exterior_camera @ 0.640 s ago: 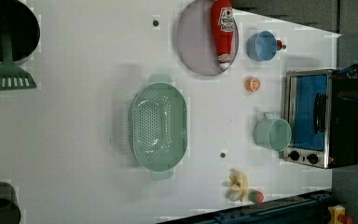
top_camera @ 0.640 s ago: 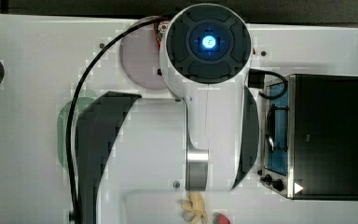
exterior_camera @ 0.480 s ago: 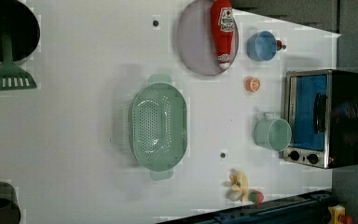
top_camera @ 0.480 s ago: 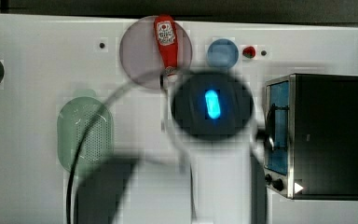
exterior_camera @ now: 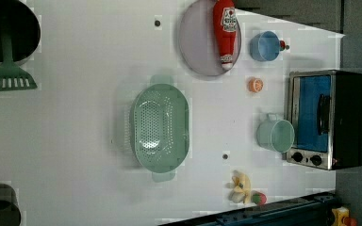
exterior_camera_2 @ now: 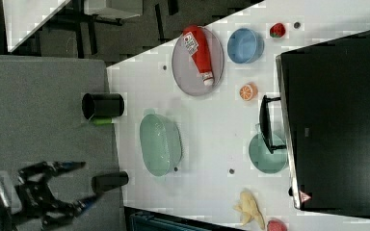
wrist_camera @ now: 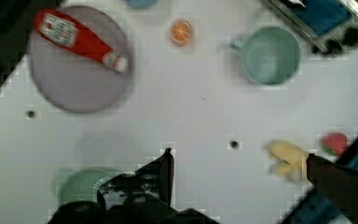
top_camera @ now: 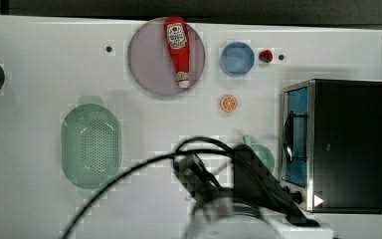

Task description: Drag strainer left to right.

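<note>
Spanning the top view, white bench (top_camera: 30, 74). Drawn back now to the top view's lower edge, robot arm (top_camera: 238, 219), uncovering the middle it blocked a moment ago. Resting untouched on the top view's left, pale green strainer (top_camera: 91, 144), holes visible. Hanging well apart from it in the right view, hand (exterior_camera_2: 84, 182), fingers spread, empty. Dragging not yet begun.

We see a pale green perforated plastic strainer (exterior_camera: 160, 127), smooth white matt table (exterior_camera: 85, 117), brushed-metal toaster oven (exterior_camera: 327, 120).
</note>
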`<action>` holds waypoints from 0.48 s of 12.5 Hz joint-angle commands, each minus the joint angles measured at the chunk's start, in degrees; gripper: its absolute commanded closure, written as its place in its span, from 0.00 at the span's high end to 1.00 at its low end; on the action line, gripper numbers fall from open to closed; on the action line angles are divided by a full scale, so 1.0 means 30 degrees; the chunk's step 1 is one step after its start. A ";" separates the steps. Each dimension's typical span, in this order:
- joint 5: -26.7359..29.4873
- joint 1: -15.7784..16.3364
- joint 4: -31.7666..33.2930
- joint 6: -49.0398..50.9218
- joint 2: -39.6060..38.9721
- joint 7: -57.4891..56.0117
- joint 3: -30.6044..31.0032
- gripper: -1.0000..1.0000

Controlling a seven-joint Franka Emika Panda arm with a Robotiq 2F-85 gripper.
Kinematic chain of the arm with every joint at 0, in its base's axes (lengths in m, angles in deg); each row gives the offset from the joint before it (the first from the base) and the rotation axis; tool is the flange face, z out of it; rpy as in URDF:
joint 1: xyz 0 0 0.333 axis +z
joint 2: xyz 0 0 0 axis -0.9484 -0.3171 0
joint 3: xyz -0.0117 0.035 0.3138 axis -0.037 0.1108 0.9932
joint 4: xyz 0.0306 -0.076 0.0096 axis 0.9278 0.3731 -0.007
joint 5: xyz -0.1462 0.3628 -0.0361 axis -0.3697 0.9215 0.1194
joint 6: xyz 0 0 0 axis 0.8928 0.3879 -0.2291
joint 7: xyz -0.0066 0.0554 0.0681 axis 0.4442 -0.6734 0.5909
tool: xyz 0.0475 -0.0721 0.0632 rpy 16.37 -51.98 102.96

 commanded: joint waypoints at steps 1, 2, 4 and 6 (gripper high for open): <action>0.0895 0.1043 0.1114 -0.0851 -0.2318 0.0566 0.2221 1.00; 0.0895 0.1082 0.1117 -0.1395 -0.2883 0.1435 0.3246 1.00; 0.0894 0.1119 0.1123 -0.2698 -0.4265 0.3716 0.5356 1.00; 0.0893 0.1146 0.1123 -0.4547 -0.5989 0.6972 0.7282 1.00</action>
